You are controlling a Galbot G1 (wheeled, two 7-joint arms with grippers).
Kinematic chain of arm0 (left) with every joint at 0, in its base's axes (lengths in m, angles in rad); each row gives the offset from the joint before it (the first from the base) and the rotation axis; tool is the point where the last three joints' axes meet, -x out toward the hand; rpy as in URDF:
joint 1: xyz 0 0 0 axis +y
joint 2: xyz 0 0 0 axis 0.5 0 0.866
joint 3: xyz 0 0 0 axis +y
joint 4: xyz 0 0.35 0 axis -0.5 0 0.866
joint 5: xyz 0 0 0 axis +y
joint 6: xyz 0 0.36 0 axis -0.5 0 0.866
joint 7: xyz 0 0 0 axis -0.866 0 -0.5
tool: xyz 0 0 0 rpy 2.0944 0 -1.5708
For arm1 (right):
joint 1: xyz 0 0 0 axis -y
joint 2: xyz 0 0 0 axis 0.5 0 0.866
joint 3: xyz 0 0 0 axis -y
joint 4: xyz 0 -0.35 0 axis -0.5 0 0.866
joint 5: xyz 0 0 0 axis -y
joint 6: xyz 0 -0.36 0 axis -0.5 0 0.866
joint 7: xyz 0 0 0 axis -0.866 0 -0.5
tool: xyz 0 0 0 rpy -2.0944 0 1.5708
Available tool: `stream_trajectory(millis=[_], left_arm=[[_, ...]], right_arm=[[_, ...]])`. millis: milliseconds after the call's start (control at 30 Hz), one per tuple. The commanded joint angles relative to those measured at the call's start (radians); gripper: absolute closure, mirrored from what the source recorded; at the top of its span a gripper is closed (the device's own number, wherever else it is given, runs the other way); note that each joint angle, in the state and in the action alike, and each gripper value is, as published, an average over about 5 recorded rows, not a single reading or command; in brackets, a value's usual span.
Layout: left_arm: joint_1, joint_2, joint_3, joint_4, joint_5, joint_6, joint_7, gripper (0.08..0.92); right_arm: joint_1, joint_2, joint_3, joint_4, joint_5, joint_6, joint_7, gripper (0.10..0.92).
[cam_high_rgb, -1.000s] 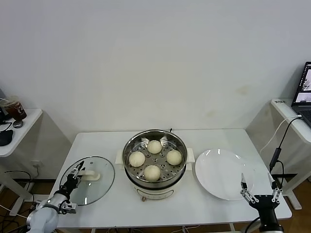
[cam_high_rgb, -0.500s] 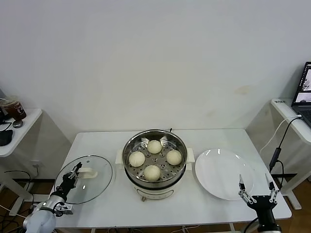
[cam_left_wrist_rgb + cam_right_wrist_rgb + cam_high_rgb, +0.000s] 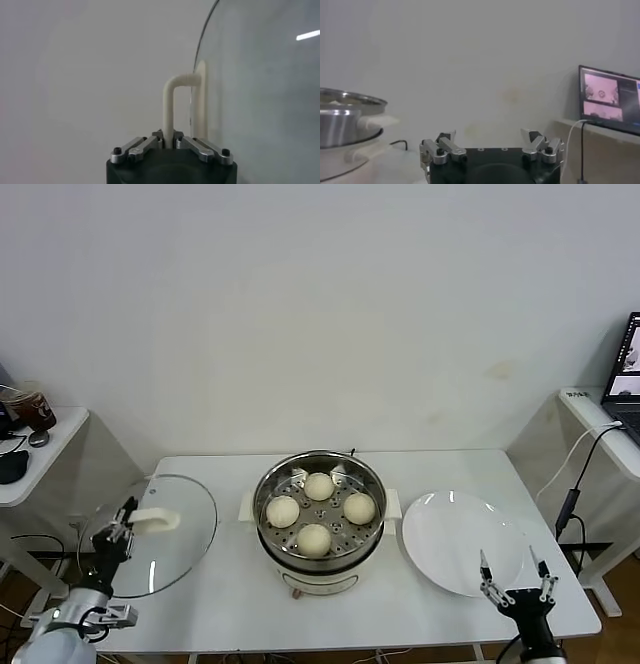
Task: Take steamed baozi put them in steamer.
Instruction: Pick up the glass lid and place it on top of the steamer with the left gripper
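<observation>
Lab or office test room, not home kitchen. Plain white wall (image 3: 320, 304), bare of fittings. White folding bench (image 3: 440, 474) carries electric steamer (image 3: 319, 519) and plate (image 3: 455, 539) as staged cooking setup. Side desk beyond bench's right edge holds open laptop (image 3: 628, 374), cable (image 3: 575, 484) trailing down. Second desk (image 3: 40, 446) beyond left edge holds mouse, drink cup.

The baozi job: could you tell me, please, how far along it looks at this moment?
Done: all four steamed baozi sit on the perforated tray inside the steamer, and the white plate is bare. In hand: the left gripper is shut on the glass lid's white handle, holding the lid raised and tilted at the table's left edge. The right gripper is open and idle near the plate. Left: probably only covering the steamer.
</observation>
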Motion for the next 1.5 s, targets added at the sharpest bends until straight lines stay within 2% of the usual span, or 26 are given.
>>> stream_trajectory(millis=[33,167,267,633,767,967,1500], left_arm=[[-0.019,0.118,0.137,-0.444,-0.243,0.444,0.204,0.832],[-0.189,0.114,0.349,-0.408,-0.208,0.492,0.194,0.832],[-0.301,0.088,0.491,-0.369,-0.133,0.524,0.219,0.832],[-0.588,-0.120,0.822,-0.234,0.260,0.596,0.463,0.832],[-0.632,-0.177,0.871,-0.177,0.368,0.588,0.505,0.832],[-0.654,-0.230,0.895,-0.107,0.402,0.580,0.507,0.832],[-0.625,-0.256,0.871,-0.019,0.403,0.561,0.464,0.832]], right_arm=[[0.019,-0.006,-0.072,-0.072,-0.031,-0.016,-0.010,0.203],[0.027,0.008,-0.118,-0.095,-0.075,-0.053,-0.036,0.203],[0.035,0.020,-0.156,-0.108,-0.107,-0.091,-0.049,0.203],[0.069,0.060,-0.194,-0.159,-0.184,-0.094,-0.034,0.203],[0.070,0.063,-0.190,-0.153,-0.189,-0.091,-0.034,0.203],[0.064,0.060,-0.188,-0.154,-0.184,-0.080,-0.034,0.203],[0.057,0.049,-0.188,-0.152,-0.175,-0.067,-0.037,0.203]])
